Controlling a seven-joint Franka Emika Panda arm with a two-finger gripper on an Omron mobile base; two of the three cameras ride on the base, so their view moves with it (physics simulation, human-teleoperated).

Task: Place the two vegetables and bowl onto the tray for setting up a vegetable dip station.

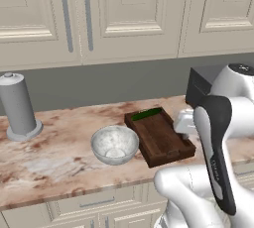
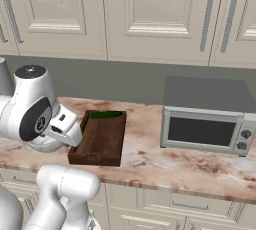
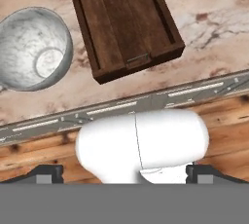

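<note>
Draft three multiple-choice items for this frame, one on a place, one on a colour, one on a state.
1. Where does the green vegetable lie?
A. In the bowl
B. At the far end of the tray
C. On the counter by the toaster oven

2. What colour is the tray?
A. Dark brown
B. White
C. Blue

3. How does the bowl stand?
A. Upside down on the tray
B. On its side against the wall
C. Upright on the counter, beside the tray

Key: 1 B, both base views show the green vegetable against the tray's far rim. 2 A, the wood reads dark brown in all three views. 3 C, the bowl's open mouth faces up and it sits on the marbled counter to the tray's left in the left base view.
</note>
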